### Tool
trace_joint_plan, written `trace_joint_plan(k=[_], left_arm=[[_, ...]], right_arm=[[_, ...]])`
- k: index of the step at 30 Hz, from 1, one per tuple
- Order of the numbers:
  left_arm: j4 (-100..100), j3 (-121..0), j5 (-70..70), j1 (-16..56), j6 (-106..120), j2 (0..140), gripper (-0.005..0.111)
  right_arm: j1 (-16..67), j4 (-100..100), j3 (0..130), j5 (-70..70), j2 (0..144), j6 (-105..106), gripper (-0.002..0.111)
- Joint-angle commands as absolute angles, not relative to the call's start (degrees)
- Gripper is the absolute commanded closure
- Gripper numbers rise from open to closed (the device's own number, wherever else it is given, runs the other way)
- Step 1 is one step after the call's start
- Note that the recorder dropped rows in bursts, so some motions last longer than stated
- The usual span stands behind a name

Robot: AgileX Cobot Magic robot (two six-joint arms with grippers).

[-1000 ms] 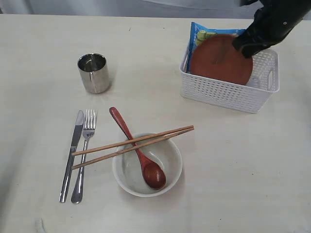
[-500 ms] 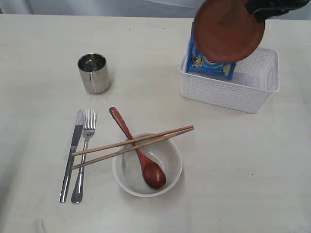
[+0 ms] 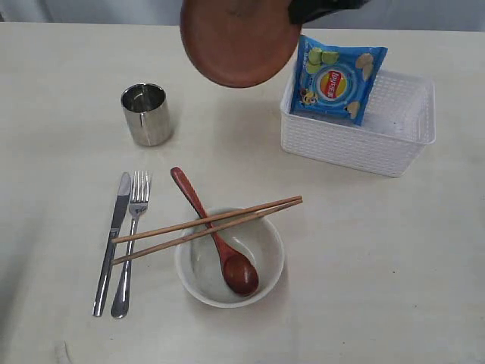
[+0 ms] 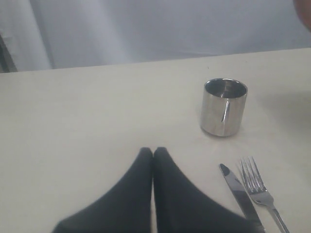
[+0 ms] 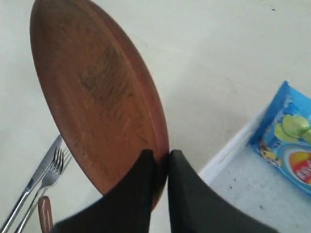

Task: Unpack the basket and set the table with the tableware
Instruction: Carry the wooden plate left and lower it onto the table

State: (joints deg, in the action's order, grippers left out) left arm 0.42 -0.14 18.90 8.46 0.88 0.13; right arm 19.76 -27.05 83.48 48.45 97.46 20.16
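My right gripper [image 5: 161, 154] is shut on the rim of the round brown plate [image 3: 236, 42], which hangs tilted in the air left of the white basket [image 3: 356, 140] and above the table [image 3: 379, 258]. The plate's face [image 5: 97, 97] fills much of the left half of the right wrist view. On the table lie the steel cup [image 3: 146, 114], knife [image 3: 111, 244], fork [image 3: 132, 241], white bowl [image 3: 269, 250], wooden spoon [image 3: 216, 239] and chopsticks [image 3: 204, 226] across the bowl. My left gripper [image 4: 153, 151] is shut and empty, well above the table, away from the cup [image 4: 224, 107]; the exterior view does not show it.
A blue snack packet [image 3: 337, 80] stands leaning inside the basket. The basket's white floor [image 5: 262, 189] shows beside the packet [image 5: 286, 141]. Knife [image 4: 238, 194] and fork [image 4: 260, 191] lie close together.
The right gripper has lifted the plate out of the basket and carried it up and to the left. The snack packet is now uncovered. Nothing else moved.
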Motion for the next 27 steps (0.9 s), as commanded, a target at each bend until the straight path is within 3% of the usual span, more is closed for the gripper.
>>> trace_joint_plan(k=[1,6,15,24,27], left_arm=[[0.4,0.0,18.4,8.8,0.6,0.0,0.107],[0.4,0.0,18.4,8.8,0.6,0.0,0.107],[0.4,0.0,18.4,8.8,0.6,0.0,0.107],[0.4,0.0,18.4,8.8,0.6,0.0,0.107],[0.4,0.0,18.4,8.8,0.6,0.0,0.107]], right_arm=[[24.6,-26.5,83.8,39.7,101.3,15.3,0.109],[25.6,-24.3,83.8,37.5,108.3,11.0,0.109],[23.2,-1.0,83.8,41.3,109.8,-2.1,0.109],[12.4,-2.1,83.8,47.1,107.6,-0.6,0.109],[12.7,-18.7,83.8,48.5,108.1,9.1,0.109]])
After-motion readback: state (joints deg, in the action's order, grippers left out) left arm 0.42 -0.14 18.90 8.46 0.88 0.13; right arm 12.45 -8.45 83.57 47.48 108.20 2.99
